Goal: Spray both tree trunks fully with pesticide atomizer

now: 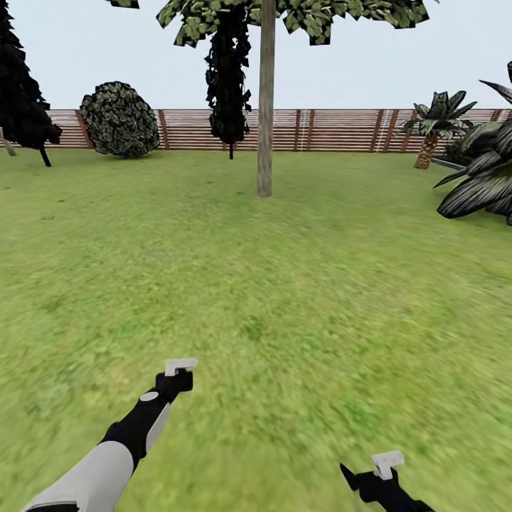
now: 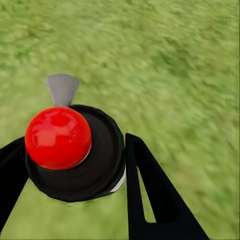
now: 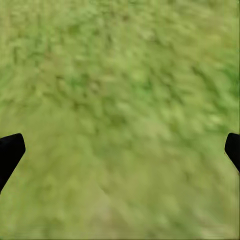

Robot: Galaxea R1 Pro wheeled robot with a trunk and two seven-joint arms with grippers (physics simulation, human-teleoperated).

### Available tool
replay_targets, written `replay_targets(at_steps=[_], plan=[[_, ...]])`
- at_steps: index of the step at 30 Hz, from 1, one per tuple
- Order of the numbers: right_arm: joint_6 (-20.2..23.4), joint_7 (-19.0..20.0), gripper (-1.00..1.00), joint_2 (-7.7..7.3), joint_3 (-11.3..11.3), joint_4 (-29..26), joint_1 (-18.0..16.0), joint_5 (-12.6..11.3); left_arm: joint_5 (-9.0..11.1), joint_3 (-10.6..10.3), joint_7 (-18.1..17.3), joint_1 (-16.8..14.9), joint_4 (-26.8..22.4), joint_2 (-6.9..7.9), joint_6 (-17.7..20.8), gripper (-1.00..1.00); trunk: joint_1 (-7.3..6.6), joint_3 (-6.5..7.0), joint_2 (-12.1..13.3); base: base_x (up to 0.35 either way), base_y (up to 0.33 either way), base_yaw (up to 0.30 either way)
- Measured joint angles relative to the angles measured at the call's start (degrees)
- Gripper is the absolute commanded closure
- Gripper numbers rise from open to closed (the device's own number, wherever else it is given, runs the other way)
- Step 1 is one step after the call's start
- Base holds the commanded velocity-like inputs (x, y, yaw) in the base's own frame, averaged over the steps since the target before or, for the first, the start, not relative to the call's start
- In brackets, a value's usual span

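Grass lawn (image 1: 284, 284) runs flat to a brown slat fence (image 1: 334, 129), w/ one smooth grey-beige tree trunk (image 1: 265, 107) dead ahead, well apart from you. Your left gripper (image 2: 75, 170) is clamped on the pesticide atomizer (image 2: 75, 155), a round black body w/ glossy red ball top (image 2: 58, 137) and grey nozzle; prob light, rigid, slick plastic, so grip the body, not the ball. Your right gripper (image 3: 120, 150) hangs spread wide w/ nothing in it, over grass.
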Motion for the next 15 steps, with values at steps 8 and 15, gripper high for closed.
replay_targets(at_steps=[8, 15], plan=[[0.0, 0.0, -1.00, 0.00, 0.0, 0.0, 0.0, 0.0, 0.0, 0.0, 0.0, 0.0, 0.1, 0.00, 0.0, 1.00, 0.00, 0.00, 0.0, 0.338, 0.000, 0.000], [0.0, 0.0, -1.00, 0.00, 0.0, 0.0, 0.0, 0.0, 0.0, 0.0, 0.0, 0.0, 0.1, 0.00, 0.0, 1.00, 0.00, 0.00, 0.0, 0.338, 0.000, 0.000]])
